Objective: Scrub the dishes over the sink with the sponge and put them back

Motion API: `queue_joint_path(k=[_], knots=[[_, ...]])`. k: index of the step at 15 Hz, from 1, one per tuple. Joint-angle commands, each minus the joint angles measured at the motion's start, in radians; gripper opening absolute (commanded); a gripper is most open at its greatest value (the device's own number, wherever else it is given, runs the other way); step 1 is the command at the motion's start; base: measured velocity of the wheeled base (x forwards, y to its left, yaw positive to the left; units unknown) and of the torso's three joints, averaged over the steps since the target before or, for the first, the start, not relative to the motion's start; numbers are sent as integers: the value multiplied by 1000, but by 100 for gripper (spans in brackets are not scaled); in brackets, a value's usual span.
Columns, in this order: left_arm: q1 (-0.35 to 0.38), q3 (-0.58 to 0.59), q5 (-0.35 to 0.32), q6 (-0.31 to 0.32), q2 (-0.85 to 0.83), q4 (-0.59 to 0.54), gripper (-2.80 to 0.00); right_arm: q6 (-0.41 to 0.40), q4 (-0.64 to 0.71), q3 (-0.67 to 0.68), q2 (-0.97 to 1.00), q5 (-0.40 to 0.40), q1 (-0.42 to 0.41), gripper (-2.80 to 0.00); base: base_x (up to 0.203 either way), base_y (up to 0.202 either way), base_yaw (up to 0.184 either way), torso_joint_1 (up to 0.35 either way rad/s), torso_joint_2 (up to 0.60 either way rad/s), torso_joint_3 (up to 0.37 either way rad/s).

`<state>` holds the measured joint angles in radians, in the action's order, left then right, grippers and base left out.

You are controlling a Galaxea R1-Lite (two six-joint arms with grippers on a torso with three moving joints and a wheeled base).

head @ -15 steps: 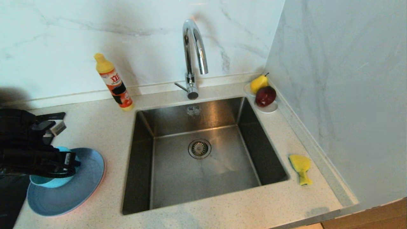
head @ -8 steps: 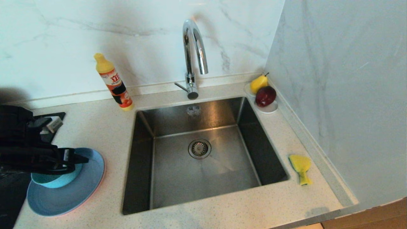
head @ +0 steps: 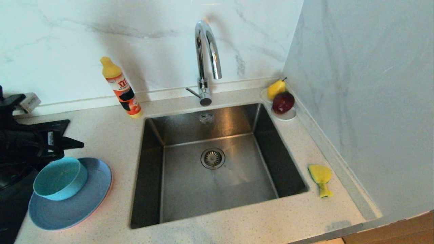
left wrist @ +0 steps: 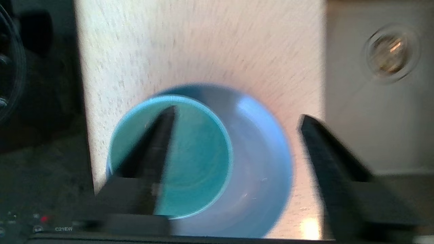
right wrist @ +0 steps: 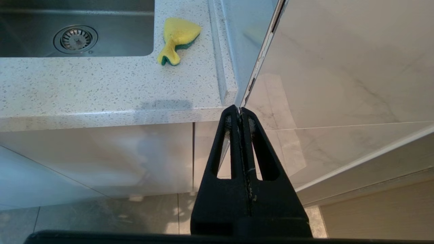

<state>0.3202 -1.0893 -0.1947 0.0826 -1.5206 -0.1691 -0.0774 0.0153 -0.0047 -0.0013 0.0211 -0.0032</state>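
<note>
The teal bowl point(head: 59, 178) stands on the blue plate point(head: 78, 206), left of the sink point(head: 190, 189); a thin pink plate rim point(head: 109, 185) shows under the blue one. My left gripper point(head: 73, 144) hovers just behind and above the bowl, open and empty. In the left wrist view its fingers straddle the bowl point(left wrist: 193, 162) and blue plate point(left wrist: 257, 169) from above, gripper point(left wrist: 237, 113) clear of both. The bent yellow sponge point(head: 320, 176) lies on the counter right of the sink. My right gripper point(right wrist: 239, 110) is shut and empty, parked just off the counter's front edge, sponge point(right wrist: 178, 37) beyond it.
A chrome tap point(head: 206, 51) arches over the sink's back edge. A detergent bottle point(head: 122, 88) stands behind on the left. A white saucer point(head: 288, 117) with a pear and a red fruit sits in the back right corner. A black hob point(head: 13, 203) borders the plates; a wall point(head: 373, 101) closes the right.
My left gripper has opened and let go of the teal bowl, which now rests on the blue plate. The gripper then rose and drew back from the bowl.
</note>
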Motion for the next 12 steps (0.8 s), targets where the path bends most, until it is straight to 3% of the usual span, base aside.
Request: queue_joint_path(k=[1,6,8,12], knots=[[0,-39,-35,-29,62,-5,-280,-1,0,0,1,0,0,-280,0,0,0,0,0,0],[-1,-51,-148,-166,179,8,-280,-1,0,0,1,0,0,-280,0,0,0,0,0,0],[-1,-52,-193,-178,221,9,-280,-1,0,0,1,0,0,-280,0,0,0,0,0,0],[-26,-37,-218,-169,327,47,-280,-1,0,0,1,0,0,-280,0,0,0,0,0,0]])
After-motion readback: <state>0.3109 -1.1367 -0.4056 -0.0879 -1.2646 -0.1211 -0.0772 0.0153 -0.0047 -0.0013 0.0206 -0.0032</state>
